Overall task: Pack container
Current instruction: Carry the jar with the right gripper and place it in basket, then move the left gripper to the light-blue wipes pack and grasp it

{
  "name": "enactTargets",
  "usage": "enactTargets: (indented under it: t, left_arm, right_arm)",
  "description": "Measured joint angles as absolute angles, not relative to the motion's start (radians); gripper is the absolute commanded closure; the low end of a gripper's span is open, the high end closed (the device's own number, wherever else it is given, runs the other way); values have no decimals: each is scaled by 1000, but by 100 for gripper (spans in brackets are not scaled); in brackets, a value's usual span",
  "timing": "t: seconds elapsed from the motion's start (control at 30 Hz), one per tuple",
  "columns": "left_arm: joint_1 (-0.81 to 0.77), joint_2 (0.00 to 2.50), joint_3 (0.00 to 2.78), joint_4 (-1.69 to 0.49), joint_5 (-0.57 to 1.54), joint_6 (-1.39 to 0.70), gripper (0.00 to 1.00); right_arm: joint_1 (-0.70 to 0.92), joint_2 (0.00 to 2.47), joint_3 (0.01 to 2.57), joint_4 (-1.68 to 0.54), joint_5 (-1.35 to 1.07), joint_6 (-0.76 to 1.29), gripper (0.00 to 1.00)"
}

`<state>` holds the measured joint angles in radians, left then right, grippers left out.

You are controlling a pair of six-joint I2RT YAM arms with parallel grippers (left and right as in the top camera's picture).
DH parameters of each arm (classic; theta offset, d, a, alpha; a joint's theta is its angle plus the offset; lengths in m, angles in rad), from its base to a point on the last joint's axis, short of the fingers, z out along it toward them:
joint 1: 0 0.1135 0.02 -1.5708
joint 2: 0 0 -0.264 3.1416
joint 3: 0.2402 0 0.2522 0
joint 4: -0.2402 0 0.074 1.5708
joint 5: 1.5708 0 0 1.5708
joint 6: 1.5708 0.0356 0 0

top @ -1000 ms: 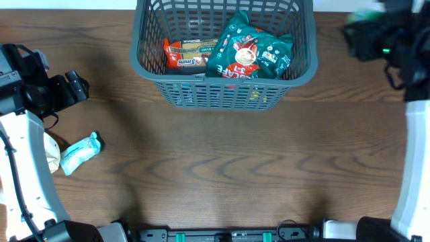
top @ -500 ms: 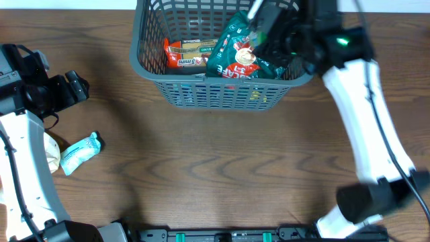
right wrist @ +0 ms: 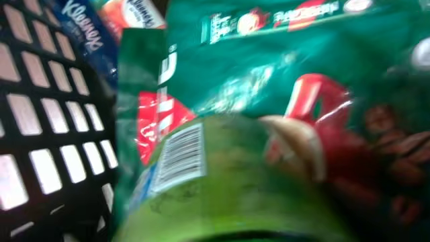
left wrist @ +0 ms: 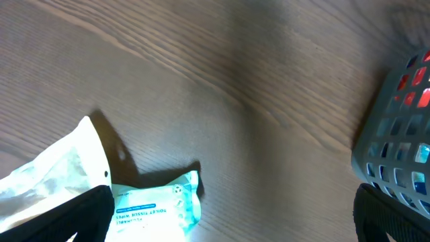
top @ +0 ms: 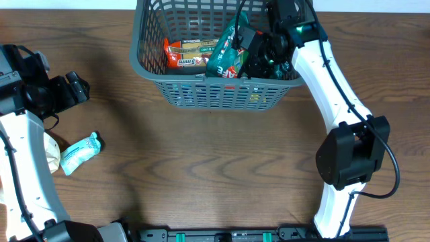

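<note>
On the far left, the left gripper (top: 70,91) hangs above the desk (top: 215,168). In the left wrist view its 2 fingers (left wrist: 80,215) stand wide apart at the bottom corners, with nothing between them. I judge that it waits there so that the other arm has room.

Near it, by the left edge, 2 things lie loose on the desk: a white bag (left wrist: 54,175) and a teal wipes packet (top: 80,151), touching each other. They are well apart from the container, so I think they are the part of the packing that is left. They are also on the side which the left arm can reach.

The container (top: 151,64) stands at the far middle of the desk, open side up. An orange packet (top: 191,54) lies flat on its bottom at the left. To the right of this packet a green bag (top: 228,57) leans.

The right gripper (top: 259,50) is inside the container, directly at the green bag. In the right wrist view a green jar fills the lower middle, in front of the bag, and is blurred. A blue packet (right wrist: 80,20) shows in the corner beside the lattice wall. The fingers are not visible there, so I cannot tell how far they are open. My guess is that this arm is placing the jar on the bag.
</note>
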<state>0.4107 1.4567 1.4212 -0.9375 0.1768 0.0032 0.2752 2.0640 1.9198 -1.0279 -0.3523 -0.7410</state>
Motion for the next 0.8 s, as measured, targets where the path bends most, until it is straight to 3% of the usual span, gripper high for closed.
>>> enactTargets:
  t: [0.23, 0.4, 0.63, 0.8]
  left_arm:
    - [411, 1457, 1422, -941, 177, 3, 1]
    - [411, 1457, 1421, -946, 177, 3, 2]
    - [411, 1456, 1422, -983, 173, 3, 1]
    - [411, 1417, 1421, -1068, 106, -39, 1]
  right_arm:
    - [255, 2001, 1995, -950, -343, -643, 1]
    - [136, 1840, 2127, -846, -208, -315, 1]
    - [-121, 1674, 2186, -1139, 43, 197, 1]
    - [-234, 1721, 2158, -1278, 53, 350, 1]
